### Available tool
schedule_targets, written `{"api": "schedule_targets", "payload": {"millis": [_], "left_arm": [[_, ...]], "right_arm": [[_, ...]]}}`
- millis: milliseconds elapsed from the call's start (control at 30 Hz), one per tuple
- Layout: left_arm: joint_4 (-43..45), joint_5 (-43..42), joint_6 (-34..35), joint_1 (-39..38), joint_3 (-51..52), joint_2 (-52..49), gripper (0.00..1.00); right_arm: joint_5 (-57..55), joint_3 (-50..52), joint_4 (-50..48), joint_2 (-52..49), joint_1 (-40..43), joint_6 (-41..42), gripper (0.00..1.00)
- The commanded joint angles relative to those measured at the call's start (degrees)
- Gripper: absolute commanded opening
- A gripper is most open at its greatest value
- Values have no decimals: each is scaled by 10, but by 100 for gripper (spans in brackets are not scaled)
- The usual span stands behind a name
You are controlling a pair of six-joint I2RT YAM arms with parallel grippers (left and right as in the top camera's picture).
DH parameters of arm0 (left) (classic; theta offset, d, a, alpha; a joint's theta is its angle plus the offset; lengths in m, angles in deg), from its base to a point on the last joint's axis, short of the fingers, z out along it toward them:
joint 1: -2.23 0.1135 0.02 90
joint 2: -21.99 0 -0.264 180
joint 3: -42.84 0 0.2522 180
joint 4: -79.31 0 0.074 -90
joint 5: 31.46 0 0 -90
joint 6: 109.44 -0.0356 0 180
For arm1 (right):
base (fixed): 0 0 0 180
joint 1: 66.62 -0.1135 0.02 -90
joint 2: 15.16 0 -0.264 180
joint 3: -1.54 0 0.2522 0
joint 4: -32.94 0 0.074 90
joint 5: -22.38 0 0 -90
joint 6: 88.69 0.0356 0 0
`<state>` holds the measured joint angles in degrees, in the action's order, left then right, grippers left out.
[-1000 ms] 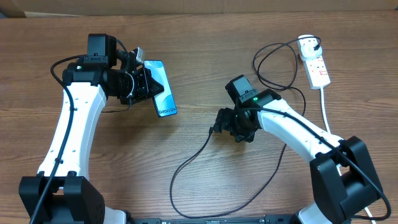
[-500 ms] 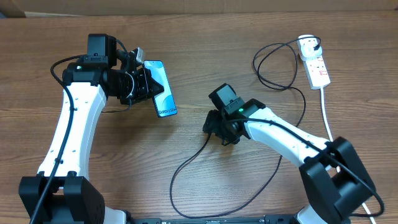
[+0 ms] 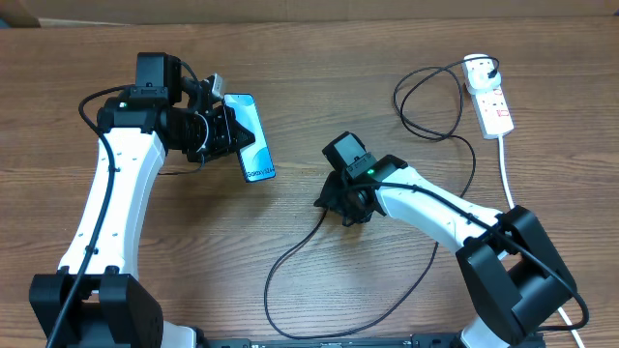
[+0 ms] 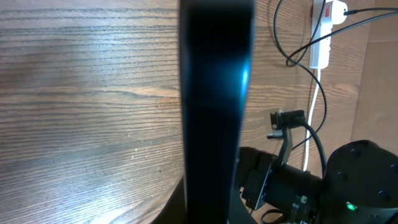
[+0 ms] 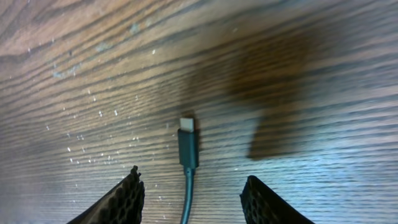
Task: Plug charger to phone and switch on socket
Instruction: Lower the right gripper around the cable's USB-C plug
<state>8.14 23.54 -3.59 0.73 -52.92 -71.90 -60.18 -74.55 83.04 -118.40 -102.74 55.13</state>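
Note:
My left gripper (image 3: 224,135) is shut on the phone (image 3: 250,135), holding it tilted above the table with its blue-teal screen up; in the left wrist view the phone (image 4: 214,93) is a dark edge-on bar filling the middle. The charger's black cable (image 3: 290,253) loops over the table to its white plug adapter (image 3: 478,70), which sits in the socket (image 3: 493,106) at the far right. My right gripper (image 3: 329,200) is open over the cable's connector tip (image 5: 187,140), which lies on the wood between the two fingers (image 5: 193,193) without touching them.
The socket's thick white cord (image 3: 507,164) runs down the right side of the table. The cable makes a wide loop at the front (image 3: 387,314) and a smaller loop near the socket (image 3: 426,97). A cardboard wall runs along the back (image 3: 309,8).
My right gripper has moved left toward the connector tip, most of it in the first half second, and is still lowering and closing over it. The left arm and phone have not moved.

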Motion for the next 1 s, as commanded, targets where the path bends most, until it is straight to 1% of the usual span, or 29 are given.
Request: {"api": "schedule_targets", "payload": {"millis": [0, 67, 200, 333, 500, 633, 800, 833, 967], "left_arm": [[4, -21, -17, 0, -2, 4, 4], [4, -21, -17, 0, -2, 4, 4], [4, -21, -17, 0, -2, 4, 4], [4, -21, -17, 0, -2, 4, 4], [4, -21, -17, 0, -2, 4, 4], [4, -21, -17, 0, -2, 4, 4], [4, -21, -17, 0, -2, 4, 4], [4, -21, -17, 0, -2, 4, 4], [4, -21, -17, 0, -2, 4, 4]], "right_arm": [[-3, 21, -16, -4, -10, 7, 46], [-3, 29, -22, -4, -10, 19, 43], [3, 39, -40, -4, -10, 20, 43], [5, 48, -50, -4, -12, 33, 39], [14, 68, -84, -4, -15, 35, 36], [13, 68, -86, -4, -15, 34, 32], [11, 68, -86, -5, -16, 34, 30], [11, 68, -86, -7, -16, 34, 28], [13, 68, -90, -24, -19, 48, 28]]}}
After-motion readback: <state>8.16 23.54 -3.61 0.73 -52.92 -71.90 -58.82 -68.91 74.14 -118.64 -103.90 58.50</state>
